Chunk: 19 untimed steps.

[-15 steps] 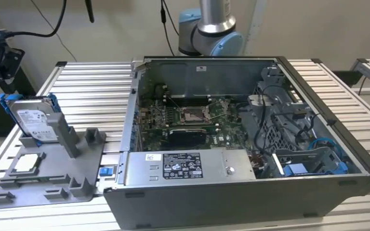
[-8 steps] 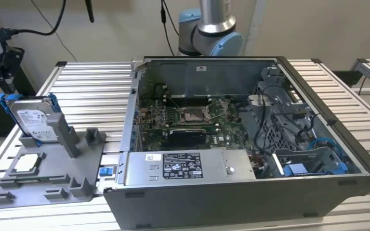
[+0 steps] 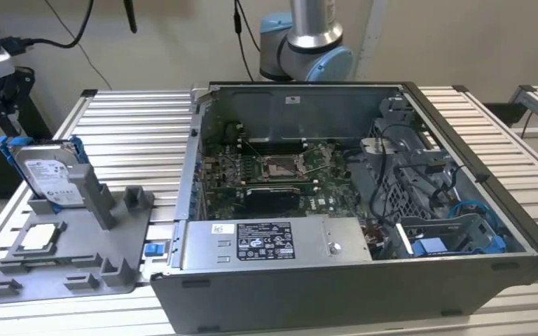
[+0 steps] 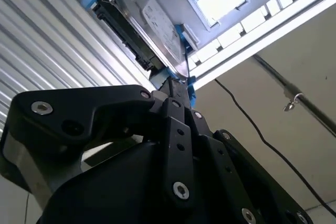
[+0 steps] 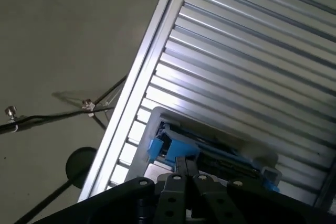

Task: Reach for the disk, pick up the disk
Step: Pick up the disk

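The disk is a silver-grey hard drive with a white label in a bright blue bracket. It stands upright on edge in a grey holder at the exterior view's left. My gripper hangs just above and beside the disk's top corner, at the table's edge. In the second wrist view my gripper reaches the blue bracket at one end of the disk. The first wrist view shows my gripper right at the bracketed edge of the disk.
The grey holder plate also carries a small square silver chip. An open computer case stands in the middle of the slatted aluminium table, with a blue bay piece inside it. Cables run across the floor.
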Tool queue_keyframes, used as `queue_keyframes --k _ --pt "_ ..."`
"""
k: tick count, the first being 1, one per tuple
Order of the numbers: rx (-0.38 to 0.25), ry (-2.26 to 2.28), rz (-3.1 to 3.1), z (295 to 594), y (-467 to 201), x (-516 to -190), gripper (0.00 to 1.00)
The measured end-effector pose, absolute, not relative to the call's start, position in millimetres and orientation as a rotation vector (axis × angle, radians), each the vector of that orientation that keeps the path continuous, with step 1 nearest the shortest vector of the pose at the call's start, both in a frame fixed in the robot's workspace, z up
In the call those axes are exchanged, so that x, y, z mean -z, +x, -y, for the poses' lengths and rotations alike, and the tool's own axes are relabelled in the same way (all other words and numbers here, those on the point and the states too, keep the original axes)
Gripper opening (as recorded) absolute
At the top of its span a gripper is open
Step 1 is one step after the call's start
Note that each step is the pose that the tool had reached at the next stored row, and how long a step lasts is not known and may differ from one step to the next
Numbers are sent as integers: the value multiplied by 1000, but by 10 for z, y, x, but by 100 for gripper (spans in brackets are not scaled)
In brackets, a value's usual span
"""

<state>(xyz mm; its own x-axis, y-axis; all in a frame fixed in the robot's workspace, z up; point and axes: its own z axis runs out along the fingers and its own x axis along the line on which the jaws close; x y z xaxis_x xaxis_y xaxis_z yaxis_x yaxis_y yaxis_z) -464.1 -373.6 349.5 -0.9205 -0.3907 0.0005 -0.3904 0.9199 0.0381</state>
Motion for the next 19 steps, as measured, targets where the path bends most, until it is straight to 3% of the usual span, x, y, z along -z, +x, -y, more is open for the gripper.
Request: queue_keyframes --k 19 --pt "55 1142 2911 3736 -4641 -3495 0"
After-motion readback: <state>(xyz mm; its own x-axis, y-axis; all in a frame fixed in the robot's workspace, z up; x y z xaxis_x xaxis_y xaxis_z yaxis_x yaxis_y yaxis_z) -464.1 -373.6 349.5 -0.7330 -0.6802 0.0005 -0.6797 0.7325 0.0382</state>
